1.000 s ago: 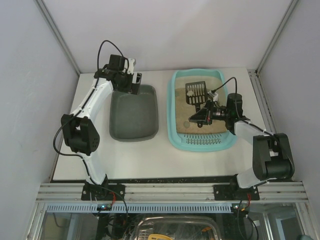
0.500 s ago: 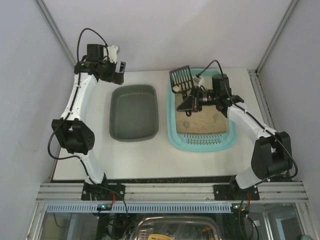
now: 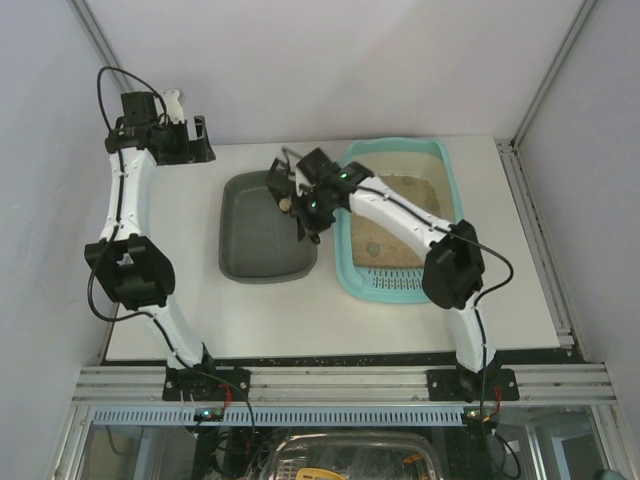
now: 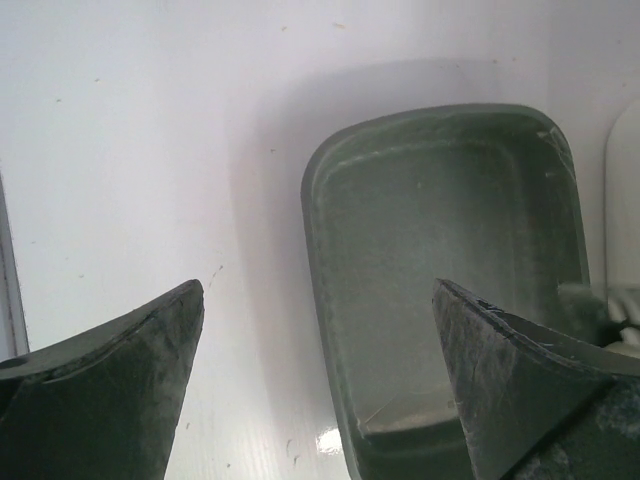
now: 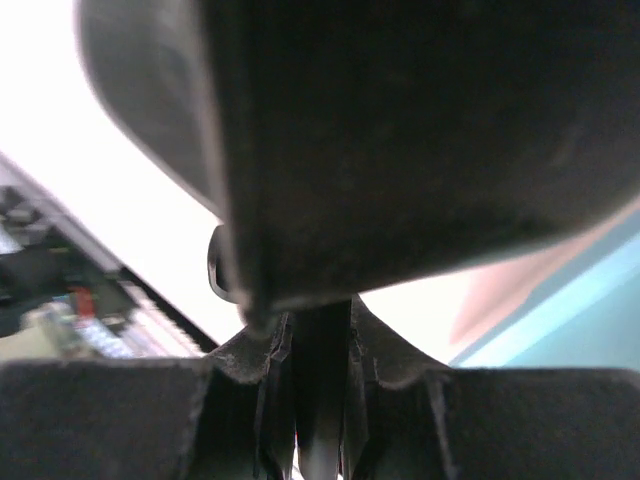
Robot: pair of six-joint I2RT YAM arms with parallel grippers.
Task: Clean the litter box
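Note:
The light-turquoise litter box (image 3: 452, 200) with beige litter stands right of centre. My right gripper (image 3: 311, 207) is shut on the handle of a dark slotted scoop (image 3: 283, 178), held over the right rim of the dark grey tray (image 3: 262, 262). A small beige clump (image 3: 287, 207) shows at the scoop. In the right wrist view the fingers (image 5: 250, 370) clamp the scoop handle (image 5: 320, 390), and the scoop's dark body (image 5: 400, 130) fills the top. A strip of the litter box (image 5: 590, 320) shows at the right. My left gripper (image 3: 187, 140) is open and empty at the table's far left corner.
In the left wrist view the grey tray (image 4: 440, 270) lies below between the open fingers (image 4: 130, 380), and its inside looks bare. White enclosure walls stand close behind and beside the left gripper. The metal frame rail (image 3: 340, 385) runs along the near edge.
My right arm has swung the scoop left, out of the litter box to the grey tray's right rim. My left arm has drawn back from the grey tray to the far left corner.

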